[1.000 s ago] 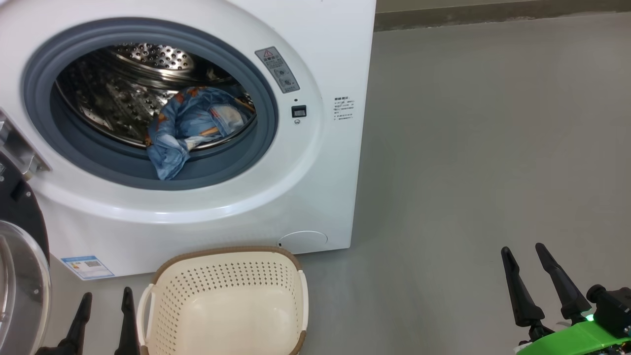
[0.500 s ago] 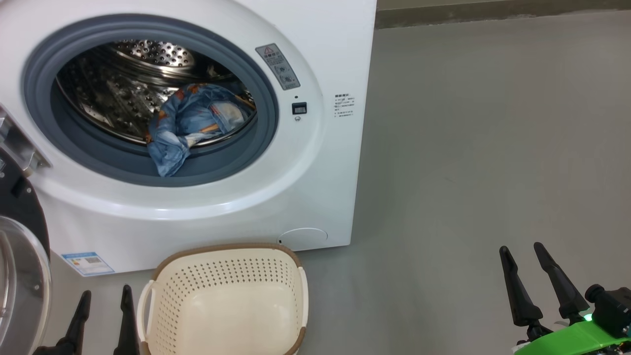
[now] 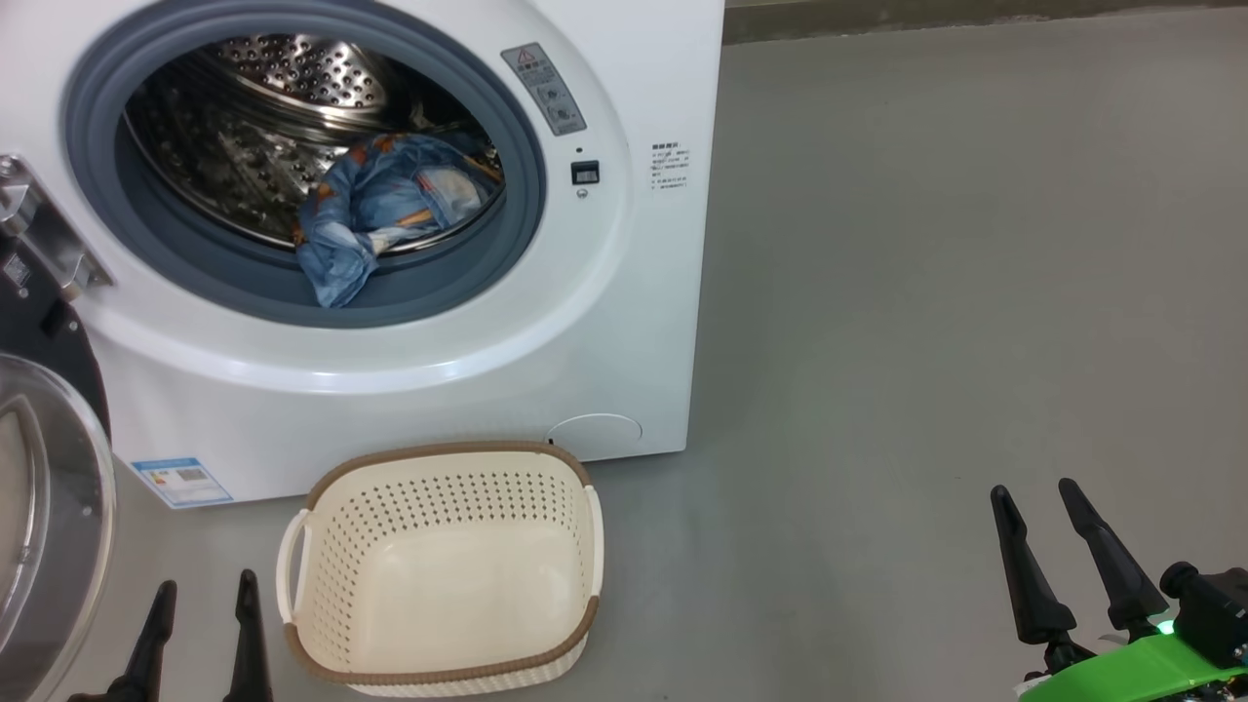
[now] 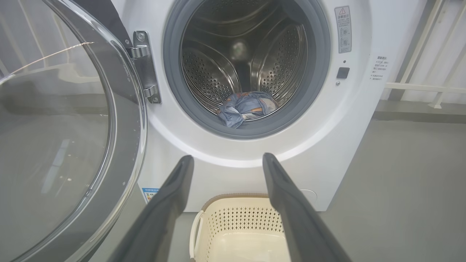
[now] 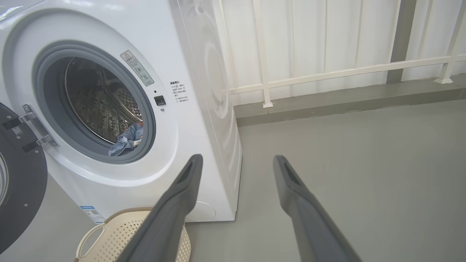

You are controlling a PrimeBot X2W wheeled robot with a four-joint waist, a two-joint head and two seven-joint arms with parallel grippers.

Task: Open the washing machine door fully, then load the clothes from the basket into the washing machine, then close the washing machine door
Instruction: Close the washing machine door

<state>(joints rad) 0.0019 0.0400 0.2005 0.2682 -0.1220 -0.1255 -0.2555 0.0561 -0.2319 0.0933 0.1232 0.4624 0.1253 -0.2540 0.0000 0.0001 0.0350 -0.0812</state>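
The white washing machine stands at the left with its round door swung wide open to the left; the door's glass bowl looms large in the left wrist view. Blue printed clothes lie at the front of the steel drum, one fold hanging over the grey gasket. The cream basket sits empty on the floor before the machine. My left gripper is open just left of the basket. My right gripper is open over bare floor far to the right.
Grey floor stretches right of the machine. A white railing and panelled wall run behind it. The open door stands close to my left arm's left side.
My base has moved back a little, so the machine and basket sit higher in view and the whole basket shows. Both grippers stay open and move along with the base.
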